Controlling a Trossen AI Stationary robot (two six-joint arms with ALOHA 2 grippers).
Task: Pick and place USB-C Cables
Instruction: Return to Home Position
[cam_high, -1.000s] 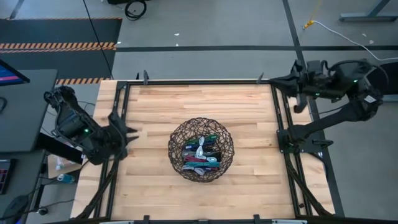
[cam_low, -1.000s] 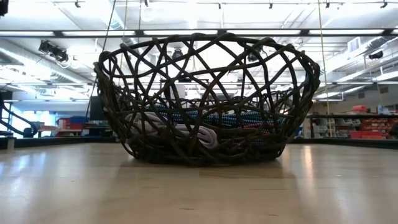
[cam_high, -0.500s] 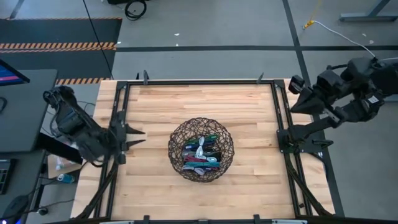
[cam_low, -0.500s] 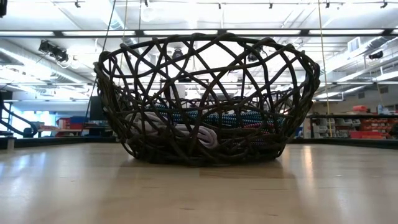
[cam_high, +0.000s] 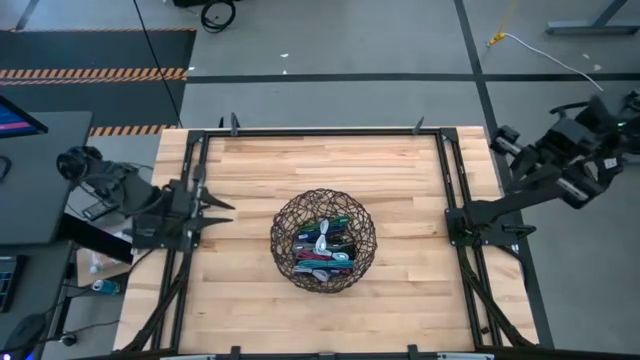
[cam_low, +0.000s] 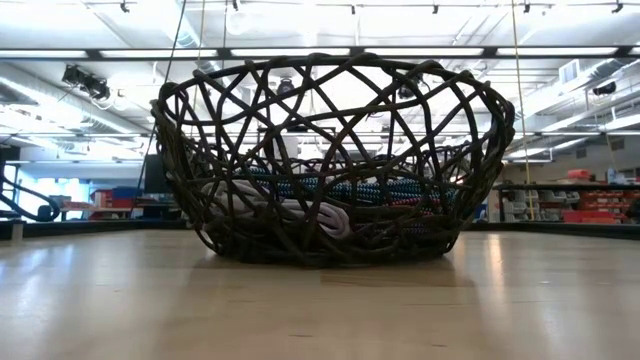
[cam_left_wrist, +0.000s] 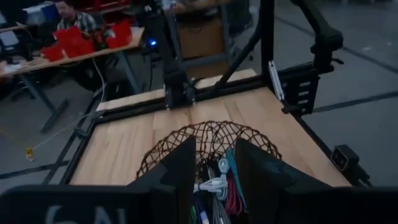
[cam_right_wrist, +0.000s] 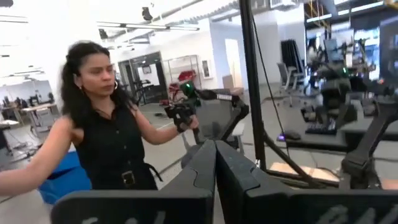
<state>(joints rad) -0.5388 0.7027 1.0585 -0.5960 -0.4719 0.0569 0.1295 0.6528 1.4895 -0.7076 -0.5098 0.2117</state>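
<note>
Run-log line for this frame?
cables: in basket | left tool: open, at table left edge | right tool: shut, at its right edge

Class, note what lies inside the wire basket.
The basket holds a pile of folded cables: green, teal, magenta, black and a pale one. Bundles lower in the pile are covered, so their number cannot be told.

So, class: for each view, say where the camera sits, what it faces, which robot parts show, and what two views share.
High: overhead, looking down on the wooden table; left end effector by its left edge, right end effector by its right edge.
Low: table-top height, level toward the black mesh basket; a bit of an arm shows at the left edge.
Left wrist: faces the basket past its open fingers.
Right wrist: faces a person in the room past shut fingers.
High and left wrist both show USB-C cables in the basket.
</note>
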